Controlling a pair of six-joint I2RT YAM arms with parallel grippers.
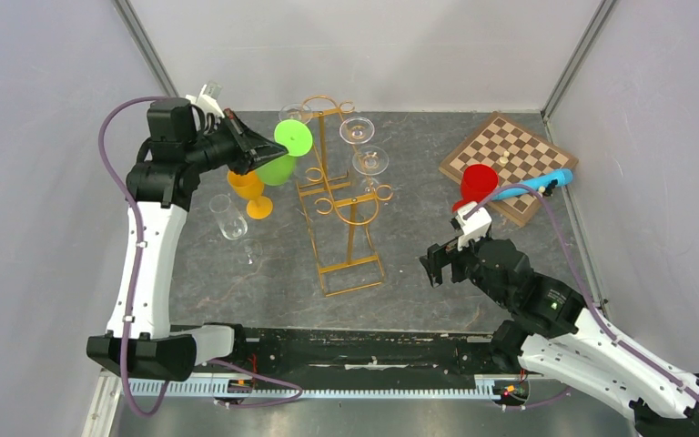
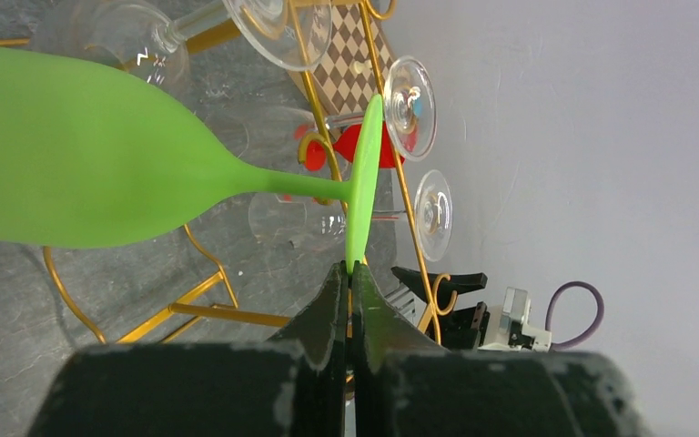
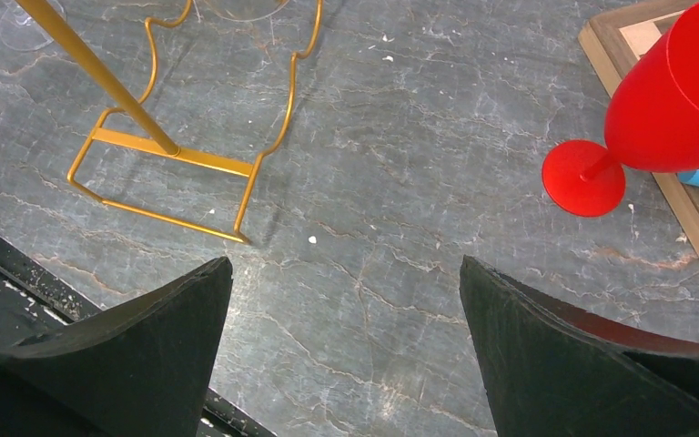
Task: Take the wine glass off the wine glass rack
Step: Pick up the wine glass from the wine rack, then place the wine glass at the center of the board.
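The green glass (image 2: 91, 150) is pinched at its foot rim by the left gripper (image 2: 350, 273) (right gripper (image 3: 344, 264): jaws spread, empty). Just beside the rack (image 3: 177, 155), it may be levered loose by its own weight.

This looks like a robotics lab test cell, not a home or shop. A grey marbled bench (image 1: 419, 291) is boxed in by plain pale panels (image 1: 36, 182) set in metal corner posts (image 1: 146, 45). The left arm (image 1: 146, 246) and the right arm (image 1: 592, 350), both black and white, are fixed to a black rail (image 1: 355, 346) at the near edge, with purple cables (image 1: 126, 364) looping loose. The objects are mismatched props: a gold wine glass rack (image 1: 344, 202), a green wine glass (image 1: 278, 170), an orange goblet (image 1: 248, 185), a red goblet (image 1: 479, 180) and a chessboard (image 1: 510, 155).
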